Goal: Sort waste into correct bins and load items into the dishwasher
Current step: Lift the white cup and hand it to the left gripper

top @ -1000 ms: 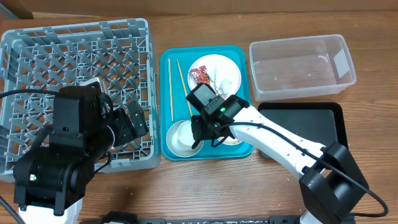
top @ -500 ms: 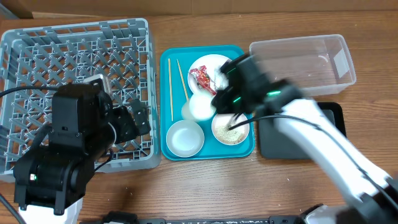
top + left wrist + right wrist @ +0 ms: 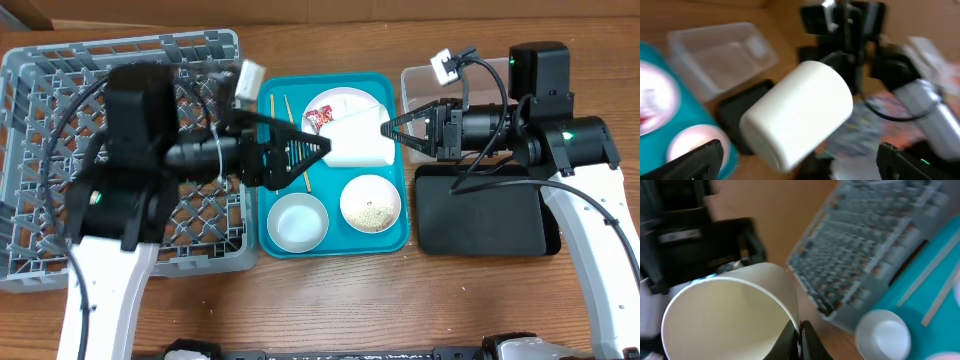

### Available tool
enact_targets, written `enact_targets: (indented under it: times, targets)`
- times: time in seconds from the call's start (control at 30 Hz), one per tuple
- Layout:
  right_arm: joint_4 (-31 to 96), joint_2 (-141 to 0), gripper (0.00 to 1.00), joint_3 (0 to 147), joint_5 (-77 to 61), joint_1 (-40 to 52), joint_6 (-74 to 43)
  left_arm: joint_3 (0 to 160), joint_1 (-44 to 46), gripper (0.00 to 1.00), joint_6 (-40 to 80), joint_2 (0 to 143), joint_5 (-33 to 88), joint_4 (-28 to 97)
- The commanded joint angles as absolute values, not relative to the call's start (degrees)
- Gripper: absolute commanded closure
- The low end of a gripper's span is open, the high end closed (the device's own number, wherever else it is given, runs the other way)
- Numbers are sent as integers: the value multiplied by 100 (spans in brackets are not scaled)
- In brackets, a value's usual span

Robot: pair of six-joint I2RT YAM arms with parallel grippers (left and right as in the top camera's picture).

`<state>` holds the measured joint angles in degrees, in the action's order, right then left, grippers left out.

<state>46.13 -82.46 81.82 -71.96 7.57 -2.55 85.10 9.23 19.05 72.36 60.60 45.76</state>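
Looks like a mid-air handover. The cup point(image 3: 360, 145) hangs over the teal tray point(image 3: 268, 100), on its side between my two grippers. My right gripper point(image 3: 800, 339) is pinched on the cup's wall at the rim, with the mouth facing its camera. My left gripper point(image 3: 318, 148) is spread wide and faces the cup's base; no contact as far as I can tell.

To do it well:
- Left goes in straight along the cup's axis and closes across the body, not the base edge.
- Right lets go only once left is firm, since a thin rim pinch could let the cup swing.
- Then, I'd judge, left carries it to the rack point(image 3: 60, 90), mouth down.

Room:
- The plate point(image 3: 345, 100) with the wrapper point(image 3: 322, 120), rice bowl point(image 3: 371, 203), empty bowl point(image 3: 297, 222) and chopsticks point(image 3: 275, 140) all sit right below, so don't dip.
- The rack wall is just beside the tray's left edge; lift over it.
- Right can back out toward the tub point(image 3: 480, 100) and black tray point(image 3: 480, 215), above their rims.
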Motion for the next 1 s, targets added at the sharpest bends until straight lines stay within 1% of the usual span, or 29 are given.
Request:
enact_targets:
  times: [0.0,0.07,0.2,0.3,0.37,0.57,0.7,0.87,0.93,0.97]
  targets:
    - [4204,-8239,96,8215,-8621,742,-16,8606,891,1,1846,7529,7972,4388]
    - [3900,-8239,96,8215,-8838,744,-67,8606,891,1,1841,7653,8195,4388]
    - [3505,-8241,96,8215,-8838,746,-327,8606,891,1,1798,7756,8569,4322]
    - [3308,-8241,96,8215,-8768,834,-360,8606,895,7,1796,7756,8803,4228]
    - [3258,-8241,96,8215,-8440,939,-515,8606,902,10,1798,7756,9061,4095]
    - [2880,-8241,96,8215,-8246,1175,-694,8606,908,13,1800,7747,9056,4088]
    - [2596,-8241,96,8215,-7811,1227,-1225,8606,972,14,1798,7747,9021,4086]
    - [2272,-8241,96,8215,-7693,1308,-1490,8604,1076,20,1796,7752,8820,4091]
    - [2185,-8241,96,8215,-7682,1308,-1584,8604,1096,19,1800,7752,8812,4093]
    - [2156,-8241,96,8215,-7631,1308,-1651,8604,1096,14,1798,7752,8812,4097]
